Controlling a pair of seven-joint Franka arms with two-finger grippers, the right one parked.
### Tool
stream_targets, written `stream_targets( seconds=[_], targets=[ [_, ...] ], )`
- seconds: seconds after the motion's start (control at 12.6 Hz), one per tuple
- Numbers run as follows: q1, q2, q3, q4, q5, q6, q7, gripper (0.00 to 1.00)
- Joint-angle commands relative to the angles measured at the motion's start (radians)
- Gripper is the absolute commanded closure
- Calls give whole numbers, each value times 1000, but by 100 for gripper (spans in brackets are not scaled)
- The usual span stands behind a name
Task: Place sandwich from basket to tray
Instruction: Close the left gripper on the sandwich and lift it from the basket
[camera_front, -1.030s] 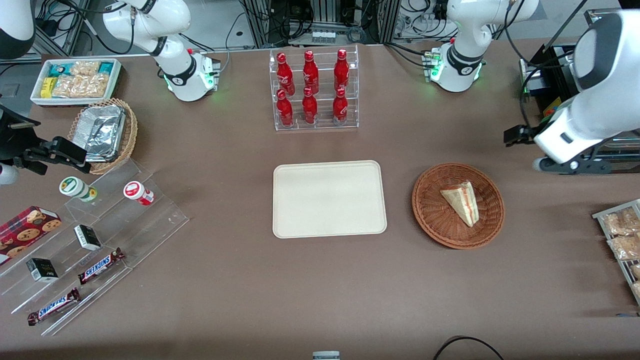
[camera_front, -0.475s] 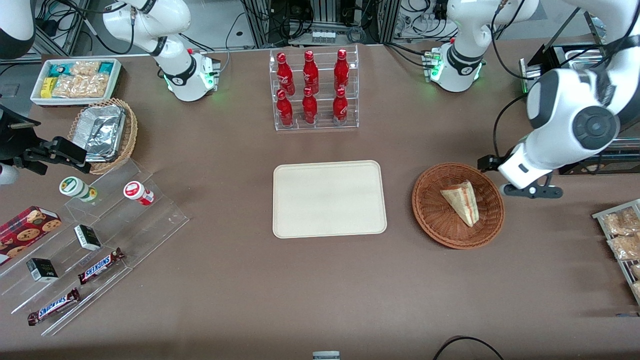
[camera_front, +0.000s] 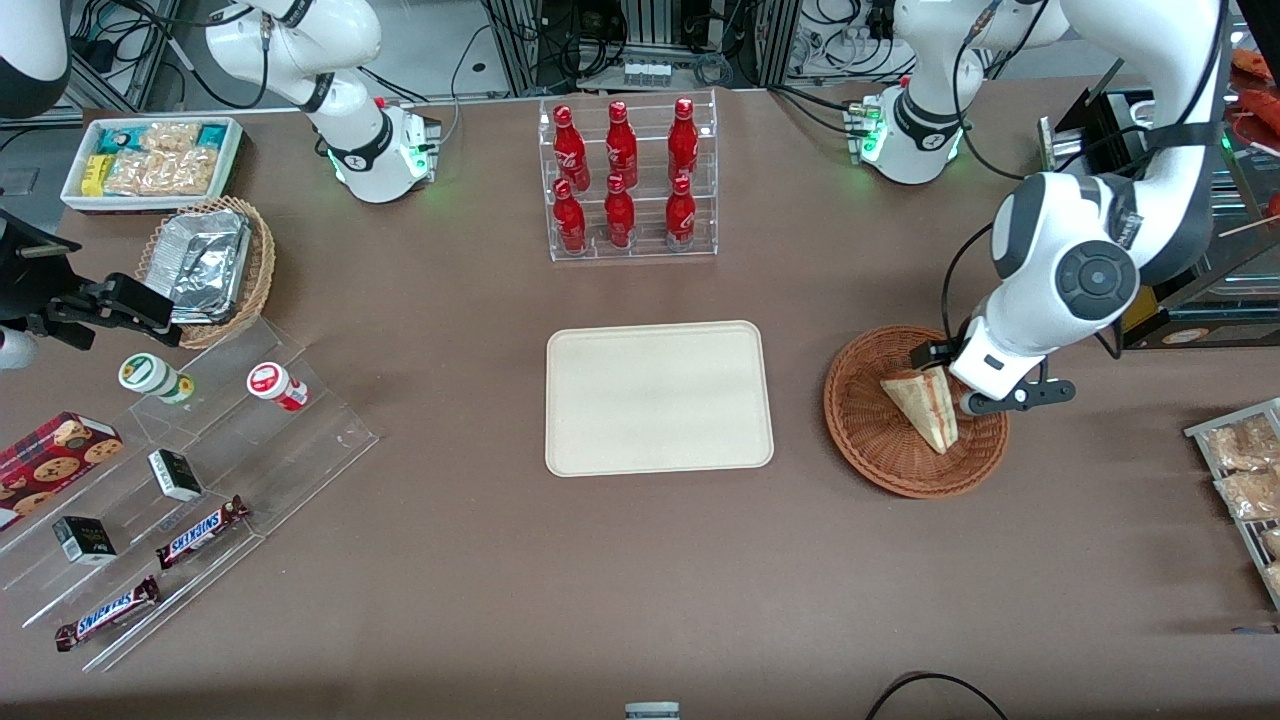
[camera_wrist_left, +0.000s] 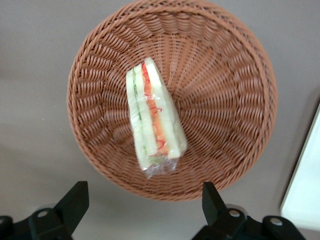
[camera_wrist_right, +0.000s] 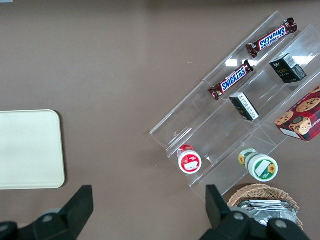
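With the sandwich (camera_wrist_left: 152, 120) lying in the basket (camera_wrist_left: 235, 65) beside the bare tray (camera_front: 660, 395), the wide-open claw (camera_wrist_left: 145, 207) poised above the rim should centre over the wedge, then descend to pinch its bread faces gently.

Glossy white arm (camera_front: 1060, 290), grey round joint caps (black cable trailing), black gripper (camera_wrist_left: 145, 210)

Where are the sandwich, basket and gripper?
sandwich (camera_wrist_left: 152, 122), left wrist view, filling edge.
basket (camera_wrist_left: 225, 95), left wrist view, woven inner wall.
gripper (camera_wrist_left: 145, 202), left wrist view, open, midway between fingertips above basket rim.
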Motion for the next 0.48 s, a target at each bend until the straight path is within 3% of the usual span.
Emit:
stream_targets(
  seconds=[0.0, 0.4],
  targets=[
    [-7, -20, 4, -85, 10, 122, -221, 0],
    [3, 9, 6, -145, -6, 247, -389, 0]
  ],
)
